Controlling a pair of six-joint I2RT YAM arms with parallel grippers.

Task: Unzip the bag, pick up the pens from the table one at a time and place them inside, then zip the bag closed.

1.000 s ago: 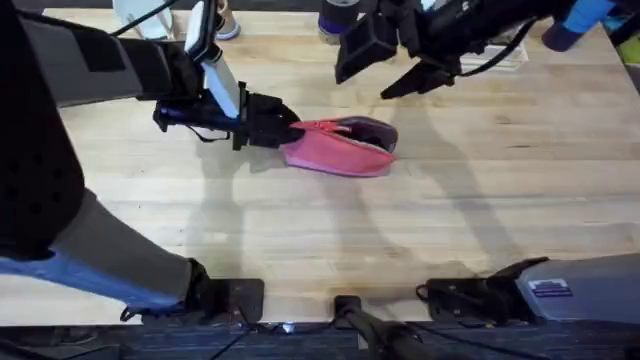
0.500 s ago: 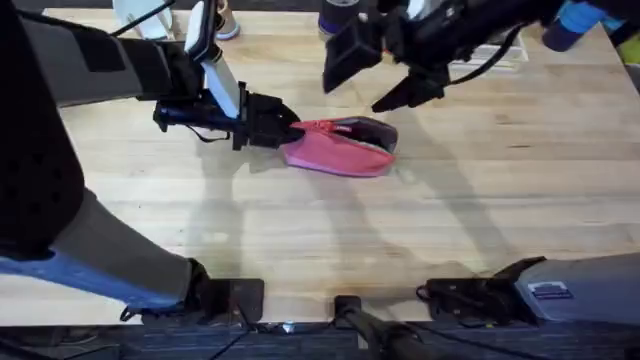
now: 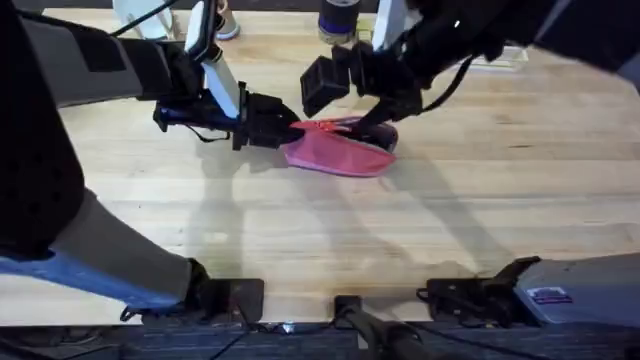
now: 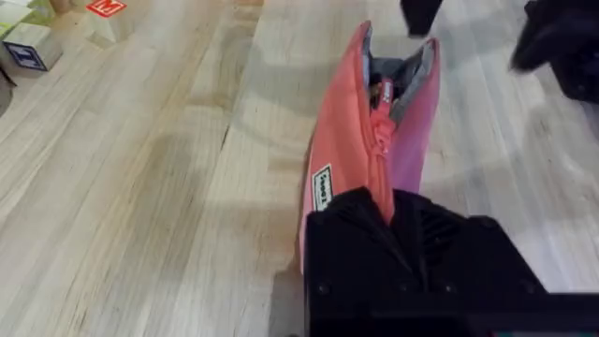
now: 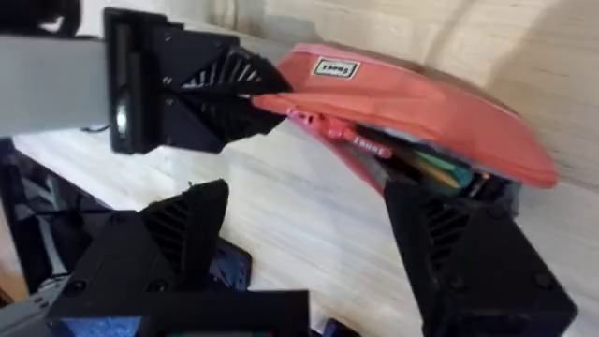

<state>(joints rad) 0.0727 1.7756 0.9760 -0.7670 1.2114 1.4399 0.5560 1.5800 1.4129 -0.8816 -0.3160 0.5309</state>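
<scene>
Reaching in from the left, the left gripper [image 3: 285, 133] is clamped on the pink bag's [image 3: 340, 150] end, mid-table [image 3: 300, 230]. Its wrist view reveals the zipper [image 4: 382, 126] partly undone. The right gripper [image 3: 370, 112], fingers spread wide, hovers over the bag's gaping end, where pens [image 5: 440, 173] lie.

The left arm reaches in from the left, its gripper [image 3: 288, 133] clamped on one end of the bag [image 3: 340, 152], while the right arm stretches over from the far right, its gripper [image 3: 362, 98] spread wide
</scene>
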